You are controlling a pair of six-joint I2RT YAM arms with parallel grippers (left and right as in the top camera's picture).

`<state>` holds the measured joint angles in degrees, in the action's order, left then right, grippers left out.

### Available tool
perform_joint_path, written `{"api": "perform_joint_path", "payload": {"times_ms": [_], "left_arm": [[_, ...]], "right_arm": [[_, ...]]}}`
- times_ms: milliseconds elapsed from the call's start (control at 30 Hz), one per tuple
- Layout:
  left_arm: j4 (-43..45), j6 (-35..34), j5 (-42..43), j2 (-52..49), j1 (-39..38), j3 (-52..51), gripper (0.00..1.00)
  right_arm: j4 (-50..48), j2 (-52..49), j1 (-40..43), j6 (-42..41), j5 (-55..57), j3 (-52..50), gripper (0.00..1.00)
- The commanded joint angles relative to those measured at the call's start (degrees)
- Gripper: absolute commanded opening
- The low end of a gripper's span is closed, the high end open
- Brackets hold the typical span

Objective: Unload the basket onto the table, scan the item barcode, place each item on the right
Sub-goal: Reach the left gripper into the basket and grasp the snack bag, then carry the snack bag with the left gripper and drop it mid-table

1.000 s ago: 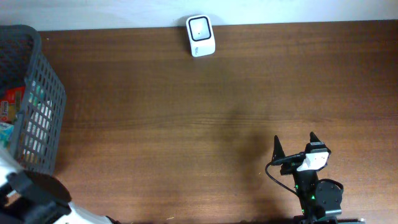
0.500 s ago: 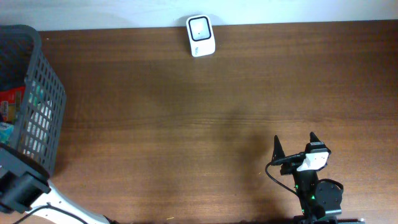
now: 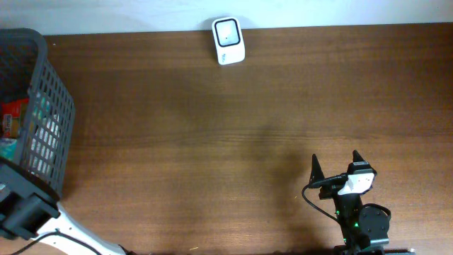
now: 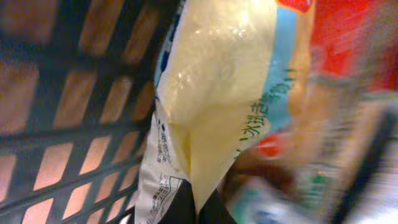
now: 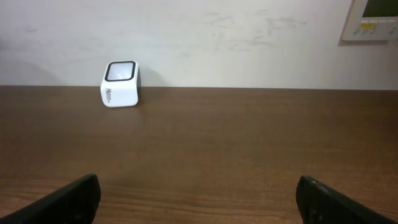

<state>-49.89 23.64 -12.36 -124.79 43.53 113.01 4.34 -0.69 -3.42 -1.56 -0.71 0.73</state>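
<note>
A pale yellow snack packet (image 4: 211,93) with a blue edge and printed text lies inside the dark mesh basket (image 4: 56,124). My left gripper (image 4: 196,204) is shut on the packet's lower edge, which is pinched between the two black fingers. The barcode scanner (image 3: 228,41), a small white box with a dark window, stands at the table's far edge and also shows as the scanner (image 5: 120,84) in the right wrist view. My right gripper (image 3: 335,164) rests open near the front right, with nothing between its fingers (image 5: 74,199). No barcode is visible on the packet.
The grey basket (image 3: 49,106) stands at the left edge of the table and holds several other packs, among them a red pack (image 3: 13,117). My left arm (image 3: 28,209) reaches in over its near end. A brown wooden tabletop (image 3: 212,142) lies between basket and scanner.
My left gripper has gone from open to shut, pinching the yellow packet. The left arm shifted slightly at the basket's near end. The right arm has not moved.
</note>
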Motion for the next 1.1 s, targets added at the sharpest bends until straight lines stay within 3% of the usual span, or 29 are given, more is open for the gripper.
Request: {"api": "perform_joint_path", "payload": {"times_ms": [0,167,300,500,567,700,900,1067], "left_arm": [[0.2,0.0,7.2,10.2,-4.1,0.4,0.00],[0.2,-5.6,7.0,22.2,-8.3,0.4,0.00],[0.3,-19.5,8.7,30.1,-12.0,0.4,0.00],[-1.9,-21.1,16.8,36.9,-27.1,0.4,0.00],[-6.4,-21.1,21.9,37.0,-33.6,0.4,0.00],[-14.2,-21.6,23.1,34.3,-43.3,0.3,0.00],[-27.2,-31.5,26.4,25.3,-52.2,-0.5,0.00],[-24.3,-26.1,27.8,17.4,-62.2,-8.2,0.00]], "right_arm": [[0.2,0.4,-0.3,-0.6,0.3,-0.4,0.99],[0.2,0.4,-0.3,-0.6,0.3,-0.4,0.99],[0.2,0.4,-0.3,-0.6,0.2,-0.4,0.99],[0.2,0.4,-0.3,-0.6,0.3,-0.4,0.99],[0.2,0.4,-0.3,-0.6,0.2,-0.4,0.99],[0.2,0.4,-0.3,-0.6,0.3,-0.4,0.99],[0.2,0.4,-0.3,-0.6,0.3,-0.4,0.99],[0.2,0.4,-0.3,-0.6,0.3,-0.4,0.99]]}}
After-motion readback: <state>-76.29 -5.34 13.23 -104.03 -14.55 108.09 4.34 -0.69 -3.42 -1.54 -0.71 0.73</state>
